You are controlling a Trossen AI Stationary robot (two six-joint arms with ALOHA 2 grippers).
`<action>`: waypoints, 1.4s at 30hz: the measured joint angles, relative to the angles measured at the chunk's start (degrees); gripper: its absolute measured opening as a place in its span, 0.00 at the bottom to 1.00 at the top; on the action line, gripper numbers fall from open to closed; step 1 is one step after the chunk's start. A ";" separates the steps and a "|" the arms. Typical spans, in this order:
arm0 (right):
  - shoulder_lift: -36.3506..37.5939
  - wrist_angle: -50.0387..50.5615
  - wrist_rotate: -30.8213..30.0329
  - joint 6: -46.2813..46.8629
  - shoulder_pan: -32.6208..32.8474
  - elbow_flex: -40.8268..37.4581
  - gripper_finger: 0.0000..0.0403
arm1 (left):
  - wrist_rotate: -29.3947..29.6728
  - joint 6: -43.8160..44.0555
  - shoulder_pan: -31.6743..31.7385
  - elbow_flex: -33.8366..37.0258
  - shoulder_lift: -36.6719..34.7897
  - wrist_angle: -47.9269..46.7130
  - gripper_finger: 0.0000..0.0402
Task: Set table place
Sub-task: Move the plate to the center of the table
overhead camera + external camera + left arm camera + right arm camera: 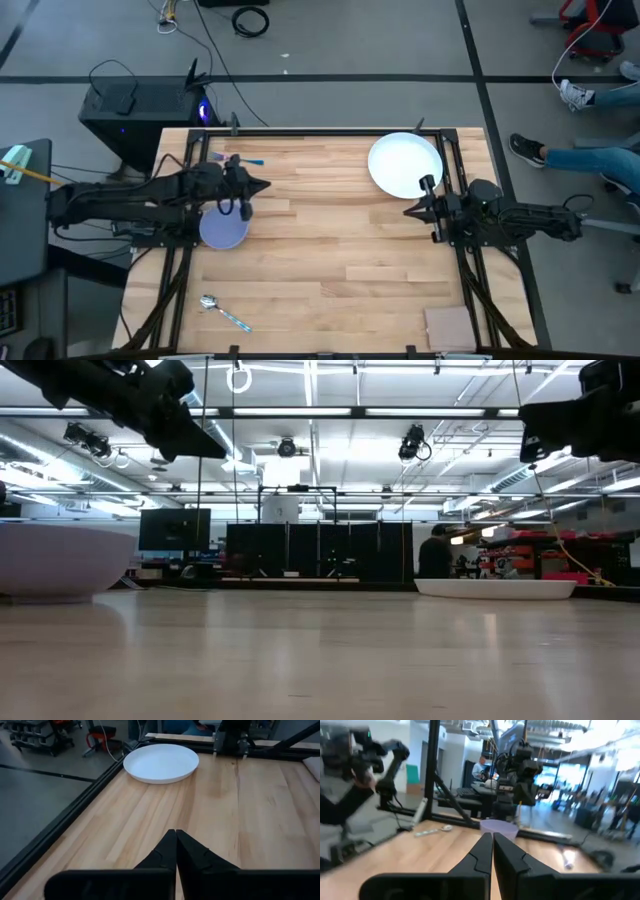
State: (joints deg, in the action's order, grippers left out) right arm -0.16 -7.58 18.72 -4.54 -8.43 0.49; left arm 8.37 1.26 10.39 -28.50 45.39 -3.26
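The white plate (405, 165) lies flat on the table (330, 260) at the far right; it also shows in the left wrist view (161, 763). The lavender-blue bowl (224, 229) stands at the left, partly under my left arm. The spoon (224, 313) lies near the front left corner. The purple-headed fork (240, 159) lies at the far left. My left gripper (264, 186) is shut and empty above the table, just right of the bowl. My right gripper (410, 211) is shut and empty, near the plate's front edge.
A pale square pad (448, 327) lies at the front right corner. Black rails (470, 290) edge the table. Bare wood spans the middle between the two grippers. A person's legs (590, 160) show on the floor beyond the right side.
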 joint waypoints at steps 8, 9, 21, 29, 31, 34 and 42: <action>-0.68 3.39 -4.17 1.82 -0.04 2.06 0.01 | -0.01 3.10 -0.02 -2.53 0.26 -4.53 0.02; -1.13 4.60 -4.69 1.55 -0.04 2.91 0.01 | -0.03 3.92 -0.02 -2.87 0.26 -5.76 0.03; -26.04 34.22 -28.28 20.73 -0.07 21.04 0.01 | 0.19 2.58 -0.02 -3.05 0.26 -7.12 0.04; -50.67 41.51 -29.61 29.17 -0.36 31.87 0.03 | 0.63 2.94 -0.02 -3.05 0.26 -6.30 0.02; -55.33 41.34 -29.60 30.19 -1.39 34.65 0.06 | 0.65 3.92 -0.02 -3.05 0.26 -6.32 0.03; -61.49 41.48 -28.29 29.37 -3.72 38.36 0.11 | 0.65 4.11 -0.02 -3.05 0.26 -6.33 0.06; -73.22 41.98 -19.20 25.16 -12.11 44.49 0.28 | 0.62 4.12 -0.02 -3.05 0.26 -6.41 0.01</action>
State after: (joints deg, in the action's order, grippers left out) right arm -73.38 34.40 -0.48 20.62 -20.54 44.99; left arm 8.99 5.38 10.37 -31.55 45.65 -9.67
